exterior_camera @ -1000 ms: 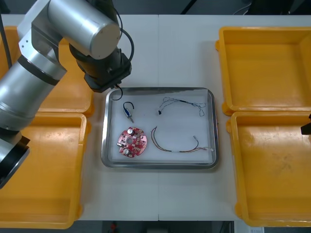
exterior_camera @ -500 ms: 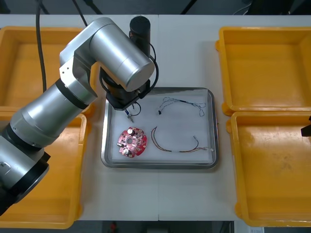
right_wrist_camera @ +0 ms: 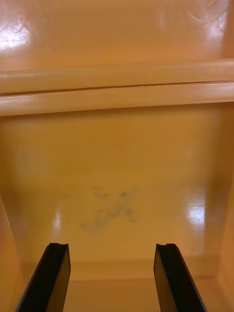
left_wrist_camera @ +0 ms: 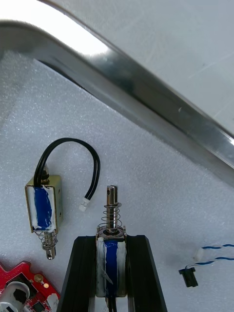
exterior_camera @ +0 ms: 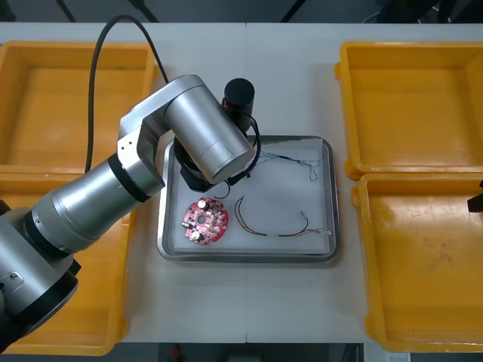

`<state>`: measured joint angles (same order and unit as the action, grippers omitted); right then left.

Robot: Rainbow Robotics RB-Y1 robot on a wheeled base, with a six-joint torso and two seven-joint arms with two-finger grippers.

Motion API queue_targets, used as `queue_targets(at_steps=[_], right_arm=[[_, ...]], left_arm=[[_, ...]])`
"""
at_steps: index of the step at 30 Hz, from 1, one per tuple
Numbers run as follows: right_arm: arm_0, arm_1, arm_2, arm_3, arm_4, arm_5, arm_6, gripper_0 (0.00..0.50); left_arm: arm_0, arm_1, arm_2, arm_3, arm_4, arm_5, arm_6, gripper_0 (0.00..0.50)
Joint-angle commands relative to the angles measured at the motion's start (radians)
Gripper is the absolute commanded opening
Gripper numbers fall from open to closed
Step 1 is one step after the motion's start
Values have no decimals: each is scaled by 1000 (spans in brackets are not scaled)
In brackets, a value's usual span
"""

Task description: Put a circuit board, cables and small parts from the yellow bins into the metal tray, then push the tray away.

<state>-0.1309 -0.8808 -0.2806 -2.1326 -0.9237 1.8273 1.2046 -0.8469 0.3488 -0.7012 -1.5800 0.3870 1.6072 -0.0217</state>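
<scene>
**Left arm swung in over the tray, small part in its grip**

In the last second my left arm [exterior_camera: 204, 139] has swung in from the tray's far left corner. It now hangs over the far left part of the metal tray [exterior_camera: 330, 188] and covers the spot where one small part lay in the open.

My left gripper [left_wrist_camera: 112, 241] is clamped on a small metal part [left_wrist_camera: 111, 253] with a blue band. The part stands between the two fingers [left_wrist_camera: 84, 273], its spring and pin pointing out past the tips, just above the tray's white inside.

Just beside it a second small metal part [left_wrist_camera: 43, 207] lies on the white lining, with a looped black cable [left_wrist_camera: 73, 146] running from it.

The red circuit board [exterior_camera: 205, 220] sits in the tray's near left area. The red and yellow cable [exterior_camera: 268, 226] lies to its right, and the blue and white cable [exterior_camera: 290, 160] lies along the far side.

My right gripper [right_wrist_camera: 111, 248] waits over the floor of a yellow bin [right_wrist_camera: 117, 161] with its fingers wide apart and nothing between them.
</scene>
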Motion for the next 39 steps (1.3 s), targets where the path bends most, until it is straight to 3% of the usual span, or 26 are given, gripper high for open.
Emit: queue_targets(at_steps=[1, 8, 12, 15, 24, 31, 39], right_arm=[[13, -40, -29, -9, 6, -8, -36, 500], [13, -40, -29, -9, 6, -8, -36, 500], [13, -40, -29, -9, 6, -8, -36, 500], [13, -40, -29, -9, 6, -8, -36, 500], [13, -40, -29, -9, 6, -8, -36, 500], [13, -40, -29, -9, 6, -8, -36, 500], [13, -40, -29, -9, 6, -8, -36, 500]], left_arm=[[8, -24, -24, -34, -11, -15, 46, 0], [8, -24, -24, -34, -17, -36, 52, 47], [8, -22, -24, -34, -25, -41, 52, 175], [8, -16, -24, -34, -28, -50, 52, 354], [6, 1, -24, -35, -34, -56, 52, 500], [-21, 32, -21, -71, -27, -24, 51, 500], [-115, 131, 69, -176, 159, 135, 20, 500]])
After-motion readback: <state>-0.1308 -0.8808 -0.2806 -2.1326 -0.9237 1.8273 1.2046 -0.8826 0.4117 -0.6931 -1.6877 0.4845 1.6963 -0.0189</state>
